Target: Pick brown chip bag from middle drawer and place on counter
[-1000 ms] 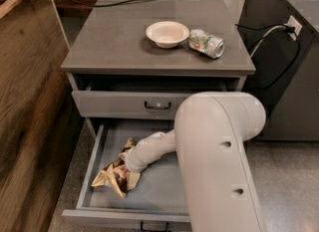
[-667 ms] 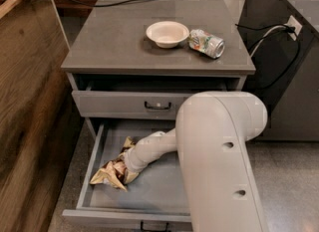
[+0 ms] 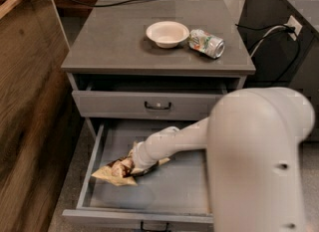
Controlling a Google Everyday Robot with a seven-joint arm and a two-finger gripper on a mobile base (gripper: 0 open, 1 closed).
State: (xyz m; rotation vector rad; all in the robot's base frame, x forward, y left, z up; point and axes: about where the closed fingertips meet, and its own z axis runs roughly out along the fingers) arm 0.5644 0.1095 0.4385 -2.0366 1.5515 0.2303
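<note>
Place: we read this as an office or lab corner | Evidence: we see a grey drawer cabinet point(image 3: 119, 104), a wall outlet point(image 3: 294, 25), a brown wooden panel point(image 3: 30, 101) | Gripper point(image 3: 130, 165): down in the open middle drawer point(image 3: 149, 196), at the brown chip bag point(image 3: 114, 172)

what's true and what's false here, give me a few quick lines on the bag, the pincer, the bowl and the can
1. The brown chip bag is in the open middle drawer. True.
2. The pincer hovers over the counter. False: it is down in the middle drawer, at the bag.
3. The white bowl sits on the counter beside the can. True.
4. The can stands upright. False: it lies on its side.
</note>
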